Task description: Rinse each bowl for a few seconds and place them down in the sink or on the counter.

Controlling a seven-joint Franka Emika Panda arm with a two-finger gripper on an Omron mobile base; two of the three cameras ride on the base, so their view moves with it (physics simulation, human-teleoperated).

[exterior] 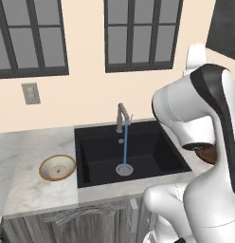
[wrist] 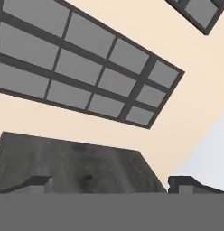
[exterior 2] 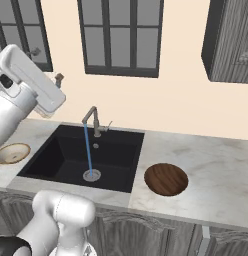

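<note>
The tan-rimmed bowl sits upright on the counter left of the sink. Right of the sink, the dark brown bowl rests on the counter; in the left base view the arm partly hides this bowl. A thin blue stream of water runs from the grey tap onto the drain. My gripper is raised and faces the wall and windows, its fingertips wide apart, open and holding nothing.
Dark-framed windows fill the wall behind the sink. A wall outlet is above the left counter. A grey wood upper cabinet hangs at the right. My own arm blocks the right counter in the left base view.
</note>
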